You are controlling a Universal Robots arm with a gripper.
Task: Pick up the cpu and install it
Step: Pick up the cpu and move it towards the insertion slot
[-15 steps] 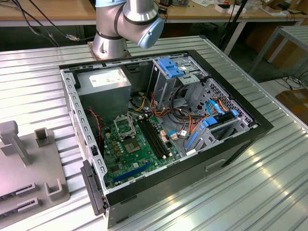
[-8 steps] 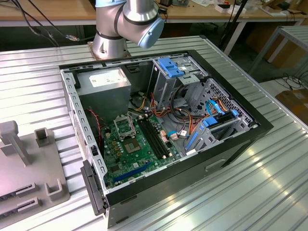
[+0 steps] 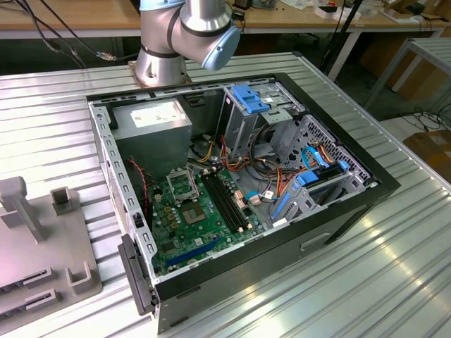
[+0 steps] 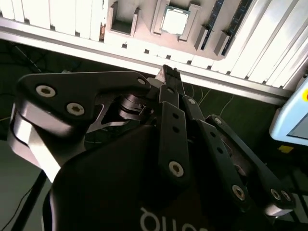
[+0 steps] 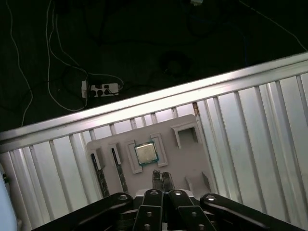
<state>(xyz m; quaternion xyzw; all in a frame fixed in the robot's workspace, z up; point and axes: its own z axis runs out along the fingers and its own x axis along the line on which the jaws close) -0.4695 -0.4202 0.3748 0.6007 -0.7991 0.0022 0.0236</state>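
The cpu (image 5: 145, 153) is a small silver-grey square chip lying flat in a recess of a grey holder tray (image 5: 180, 161) on the ribbed metal table. It also appears in the second wrist view as the cpu (image 4: 175, 20), in the same tray (image 4: 144, 29). My gripper (image 5: 161, 176) hovers well above the tray, a little to one side of the chip and not touching it. Its black fingers are shut together with nothing between them, as seen on the gripper (image 4: 168, 73) in the second wrist view. The green motherboard (image 3: 201, 222) with its metal-framed socket (image 3: 184, 184) lies inside the open computer case.
The black computer case (image 3: 338, 211) holds a power supply (image 3: 151, 120), drive cages and cable bundles around the board. The arm's base (image 3: 165, 60) stands behind the case. The grey tray (image 3: 42, 246) sits at the exterior view's left, with memory sticks (image 5: 98, 171) in its slots. Beyond the table edge (image 5: 144, 103) are floor cables.
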